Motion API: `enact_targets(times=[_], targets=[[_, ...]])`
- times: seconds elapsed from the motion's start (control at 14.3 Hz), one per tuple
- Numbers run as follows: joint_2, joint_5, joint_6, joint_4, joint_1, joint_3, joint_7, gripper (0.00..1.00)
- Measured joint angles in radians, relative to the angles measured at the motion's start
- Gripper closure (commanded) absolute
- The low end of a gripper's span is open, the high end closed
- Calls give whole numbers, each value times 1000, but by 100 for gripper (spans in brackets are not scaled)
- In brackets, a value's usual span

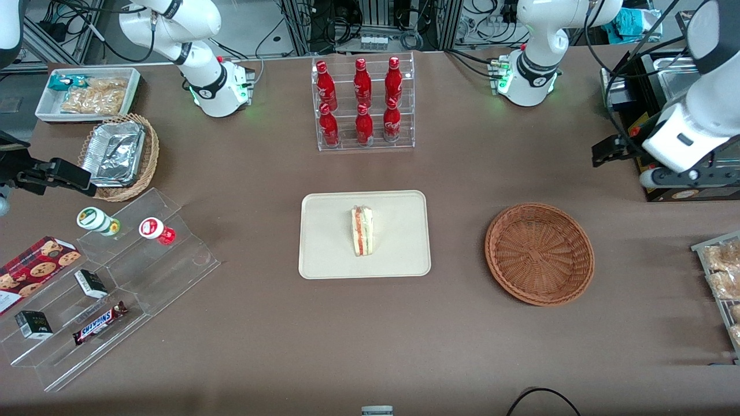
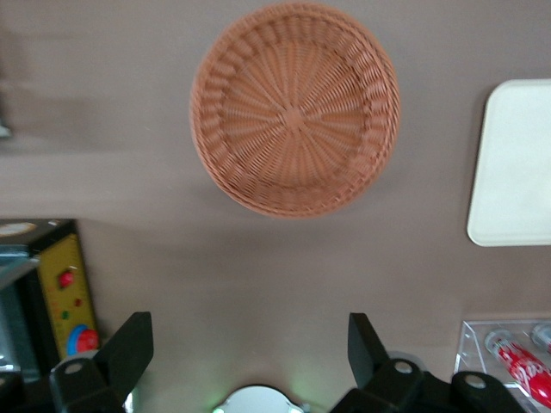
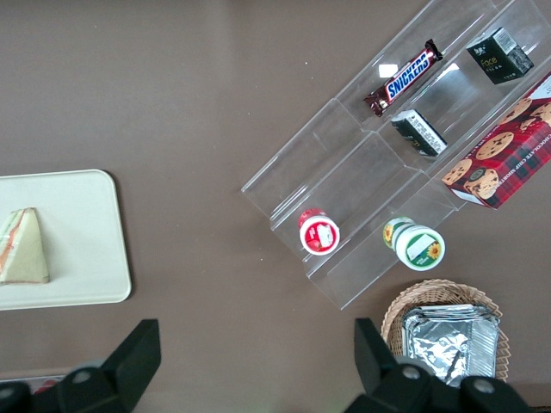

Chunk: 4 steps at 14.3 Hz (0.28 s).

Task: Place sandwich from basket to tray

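Now sandwich [image 1: 362,231] lies on tray [image 1: 324,254], brown tabletop [image 1: 260,346] (cables past it); gripper [image 2: 250,344] spread wide, holding nothing, above bare basket [image 2: 295,107].

1. The front view looked steeply down over the whole table [image 1: 370,346].
2. The left wrist view faced down past the gripper [image 2: 250,348], fingers apart, above the basket [image 2: 294,107].
3. Both showed the tray [image 1: 324,254].

one sandwich [image 1: 362,231], one tray [image 1: 324,254], six red bottles [image 1: 361,101]
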Motion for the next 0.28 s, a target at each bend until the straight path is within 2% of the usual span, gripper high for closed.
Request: enact_targets(times=[0.28], targets=[[1, 8, -2, 58, 25, -6, 1, 0]])
